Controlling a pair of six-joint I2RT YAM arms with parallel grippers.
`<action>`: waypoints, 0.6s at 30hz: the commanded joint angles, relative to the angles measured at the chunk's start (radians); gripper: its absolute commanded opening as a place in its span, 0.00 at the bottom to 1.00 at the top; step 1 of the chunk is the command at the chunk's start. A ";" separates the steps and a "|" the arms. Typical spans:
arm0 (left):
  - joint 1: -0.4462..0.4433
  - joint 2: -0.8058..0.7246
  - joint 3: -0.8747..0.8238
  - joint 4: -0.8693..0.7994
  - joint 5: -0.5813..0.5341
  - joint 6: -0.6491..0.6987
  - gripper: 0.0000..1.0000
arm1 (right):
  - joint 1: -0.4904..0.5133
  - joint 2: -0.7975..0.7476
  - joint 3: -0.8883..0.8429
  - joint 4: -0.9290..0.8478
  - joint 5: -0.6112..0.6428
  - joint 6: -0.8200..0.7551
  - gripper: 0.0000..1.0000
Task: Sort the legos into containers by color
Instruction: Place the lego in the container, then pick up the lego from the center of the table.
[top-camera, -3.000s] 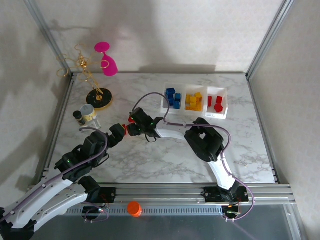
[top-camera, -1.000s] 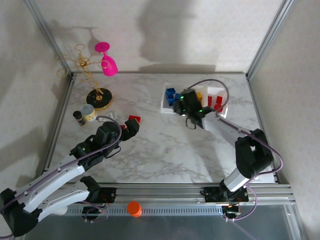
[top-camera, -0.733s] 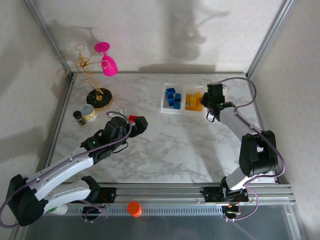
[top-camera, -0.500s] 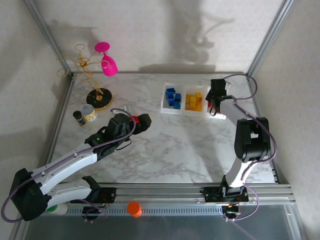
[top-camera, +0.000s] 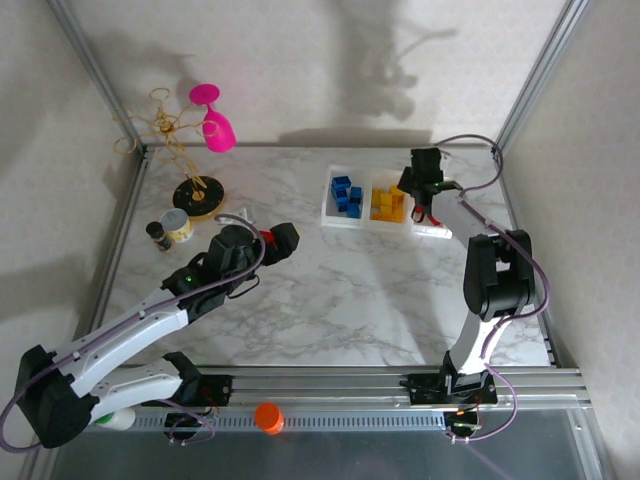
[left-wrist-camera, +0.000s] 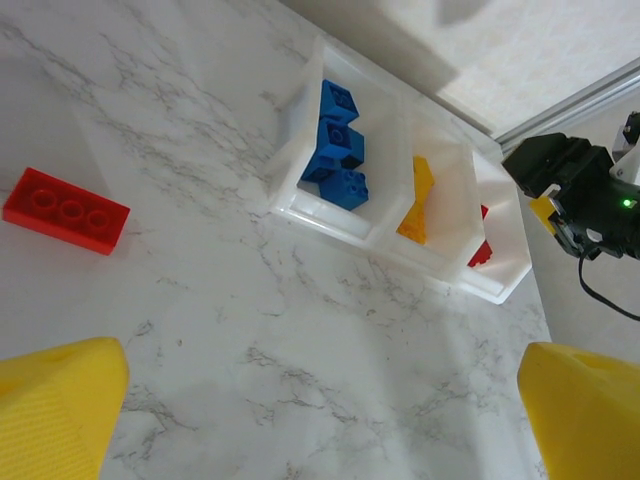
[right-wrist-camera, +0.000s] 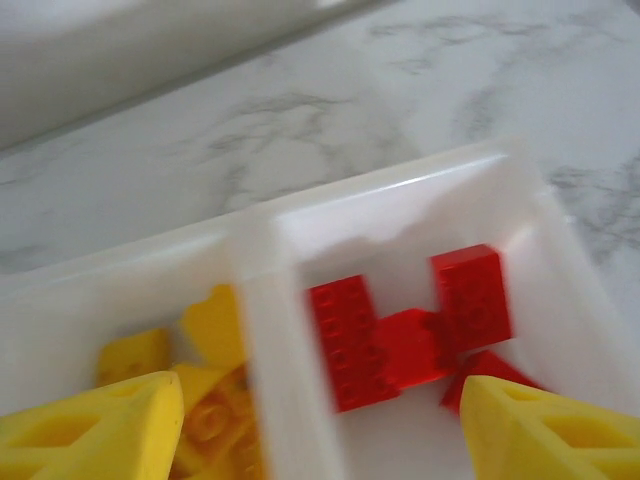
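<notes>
Three joined clear containers sit at the back right: blue legos (top-camera: 346, 194) in the left one, yellow legos (top-camera: 387, 204) in the middle, red legos (right-wrist-camera: 410, 330) in the right tray (top-camera: 438, 229). My right gripper (right-wrist-camera: 320, 430) hangs open over the red tray and the divider next to the yellow one, with nothing between its yellow fingers (right-wrist-camera: 90, 425). A long red lego (left-wrist-camera: 65, 210) lies alone on the marble, left of the containers (left-wrist-camera: 300, 205). My left gripper (left-wrist-camera: 320, 420) is open above the table, to the right of that brick (top-camera: 264, 236).
A pink goblet (top-camera: 213, 120) and a gold wire stand (top-camera: 190, 190) occupy the back left corner. A small round tin (top-camera: 176, 225) and a dark bottle (top-camera: 157, 235) stand near the left edge. An orange cap (top-camera: 267, 416) rests on the front rail.
My right arm swung from the table's middle to the red tray and its jaws opened. My left arm reached forward toward the lone red brick.
</notes>
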 joint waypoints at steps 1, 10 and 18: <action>0.016 -0.056 -0.031 -0.056 -0.056 0.003 1.00 | 0.101 -0.054 -0.039 -0.018 -0.019 -0.002 0.75; 0.020 -0.225 -0.084 -0.249 -0.131 -0.061 1.00 | 0.404 -0.056 -0.091 -0.001 -0.102 -0.054 0.81; 0.023 -0.366 -0.096 -0.415 -0.208 -0.122 1.00 | 0.619 0.108 -0.001 0.010 -0.219 -0.207 0.82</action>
